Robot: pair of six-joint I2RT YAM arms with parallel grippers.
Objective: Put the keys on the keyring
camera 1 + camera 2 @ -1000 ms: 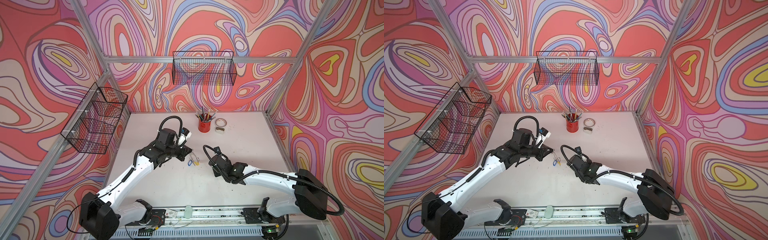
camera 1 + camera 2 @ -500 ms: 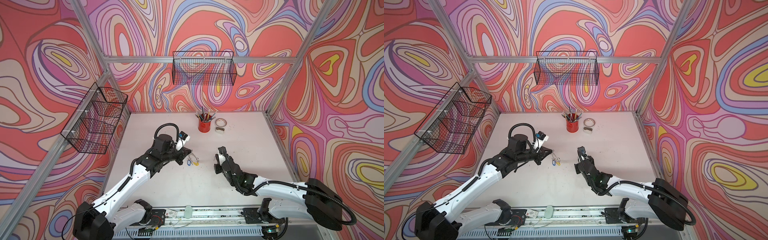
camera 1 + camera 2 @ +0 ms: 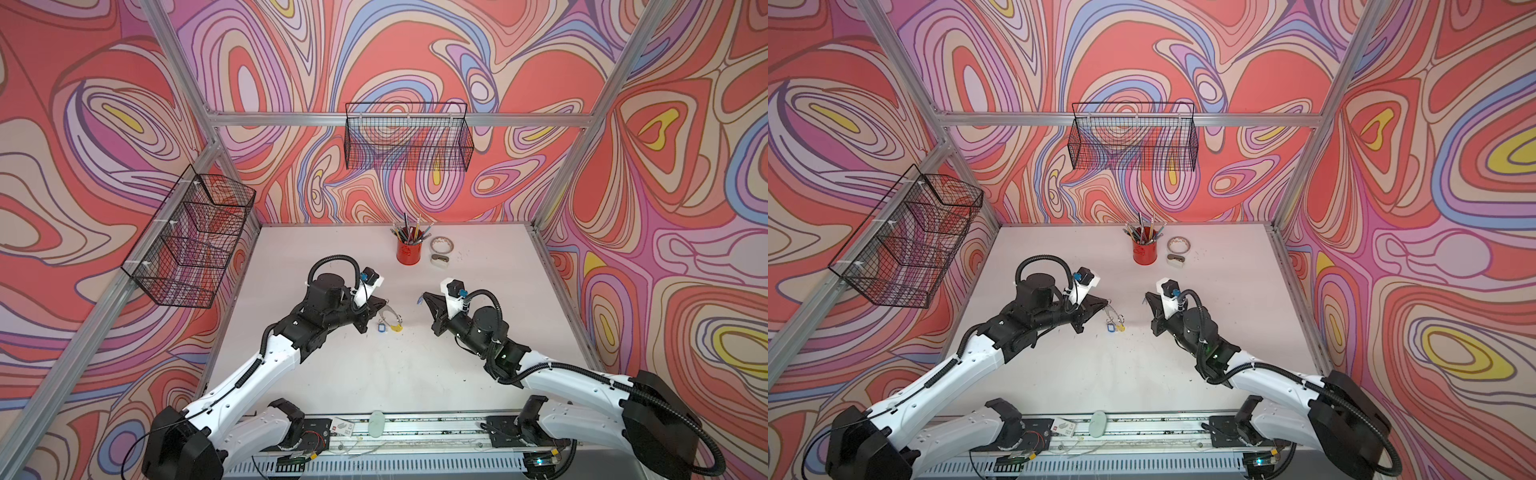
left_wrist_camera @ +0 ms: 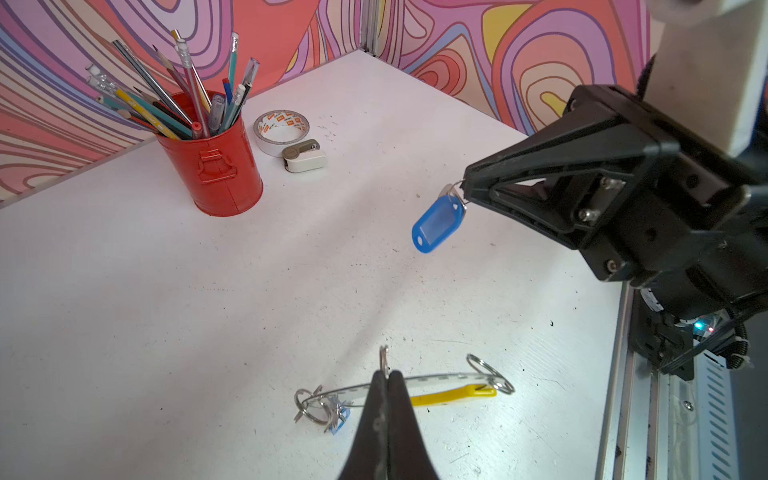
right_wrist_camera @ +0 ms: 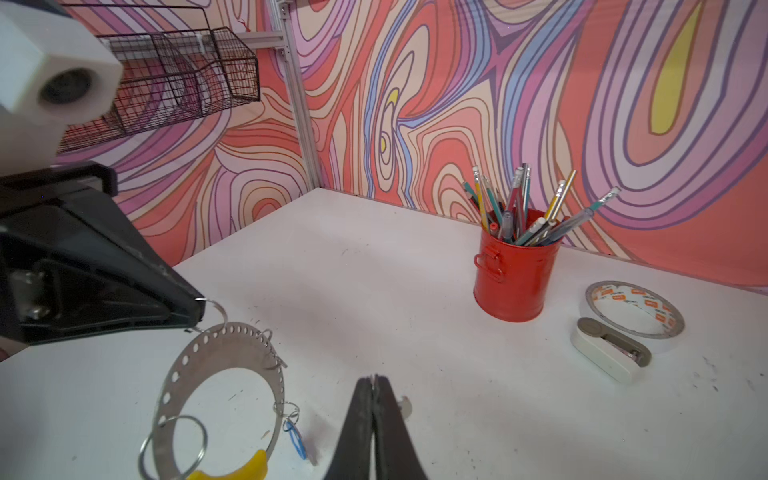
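Note:
The keyring (image 5: 216,374), a flat perforated silver hoop with a yellow segment (image 3: 397,328), hangs tilted with its low edge above the white table. My left gripper (image 4: 386,374) is shut on a small wire loop (image 5: 216,309) at the hoop's top. One of the keys, with a blue tag (image 5: 296,436), hangs from the hoop; its tag also shows in a top view (image 3: 1111,328). My right gripper (image 5: 376,380) is shut on the split ring of the other key, whose blue tag (image 4: 437,224) dangles in the air. It hovers to the right of the keyring (image 3: 390,318), apart from it.
At the back of the table stand a red cup of pencils (image 3: 408,253), a beige tape roll (image 3: 442,243) and a small white gadget (image 3: 439,261). Black wire baskets hang on the back wall (image 3: 409,141) and the left wall (image 3: 191,237).
The right arm has risen and turned its wrist, and its gripper now sits a little farther from the keyring. The left arm has shifted slightly, still gripping the loop.

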